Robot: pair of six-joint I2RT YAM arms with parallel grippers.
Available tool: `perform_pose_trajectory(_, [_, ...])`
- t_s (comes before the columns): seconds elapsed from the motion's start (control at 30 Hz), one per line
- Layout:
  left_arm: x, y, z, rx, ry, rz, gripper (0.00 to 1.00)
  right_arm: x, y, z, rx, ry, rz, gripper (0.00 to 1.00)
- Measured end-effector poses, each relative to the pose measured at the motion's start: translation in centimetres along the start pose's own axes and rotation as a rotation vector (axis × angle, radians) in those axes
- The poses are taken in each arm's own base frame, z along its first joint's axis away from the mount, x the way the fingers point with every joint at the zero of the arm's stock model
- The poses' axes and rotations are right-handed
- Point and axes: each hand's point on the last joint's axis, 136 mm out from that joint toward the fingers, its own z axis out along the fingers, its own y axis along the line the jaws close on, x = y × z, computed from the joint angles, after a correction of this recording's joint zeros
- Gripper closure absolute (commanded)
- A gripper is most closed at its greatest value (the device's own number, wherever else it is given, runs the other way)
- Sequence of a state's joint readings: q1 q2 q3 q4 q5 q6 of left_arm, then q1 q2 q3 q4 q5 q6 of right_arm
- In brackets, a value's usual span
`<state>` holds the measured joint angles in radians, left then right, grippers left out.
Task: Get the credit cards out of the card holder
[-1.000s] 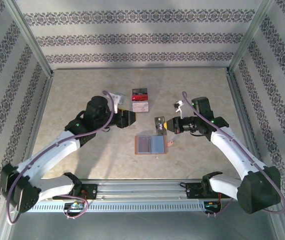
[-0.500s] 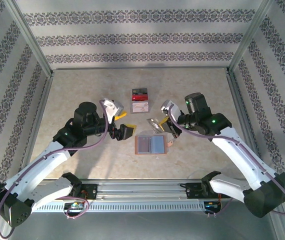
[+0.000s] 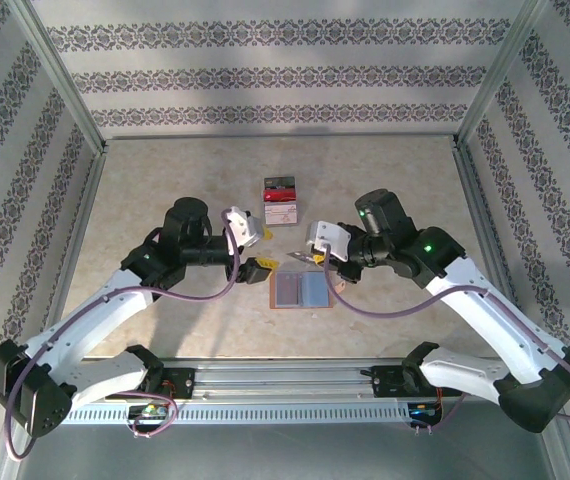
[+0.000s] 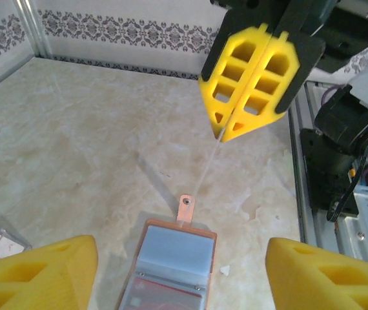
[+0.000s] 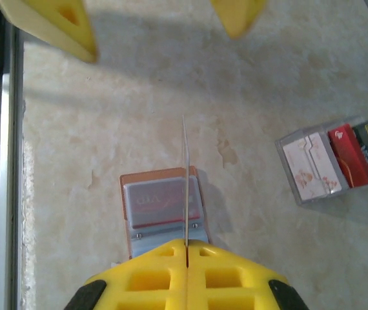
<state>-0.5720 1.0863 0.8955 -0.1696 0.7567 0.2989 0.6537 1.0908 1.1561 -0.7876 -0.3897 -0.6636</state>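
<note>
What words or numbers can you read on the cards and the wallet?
No text is readable.
Card in the card holder: print too blurred.
Held card: edge-on, face hidden.
Red card in clear box: white mark, too small.
White card beside it: reddish pattern only.

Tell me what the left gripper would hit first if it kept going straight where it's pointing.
Probably the thin card held in the shut right gripper, above the open card holder; depth is hard to judge.
</note>
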Motion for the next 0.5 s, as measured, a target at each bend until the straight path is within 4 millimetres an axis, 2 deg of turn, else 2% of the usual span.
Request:
perform_pose_trajectory(0.2, [-0.6,-1.1,0.9,0.049,-0.005,0.071,0.43,-1.6,0.3,-0.1,-0.006,-0.003,-0.1,1.0])
perform_pose_trajectory(0.27, [-0.7,-1.4,1.2,0.065,-0.007,0.084,0.5,-1.9,0.2,0.0,-0.011,0.003,-0.116,1.0])
perform_pose_trajectory(0.37, [-0.8,-1.6,1.5,0.081,-0.015,0.097,0.66,-2.2,0.2,0.2,-0.016,0.006,-0.124,1.0])
perform_pose_trajectory(0.5, [-1.1,-1.6,1.5,0.081,-0.026,0.111,0.76,-2.4,0.2,0.2,-0.019,0.004,-0.133,1.0])
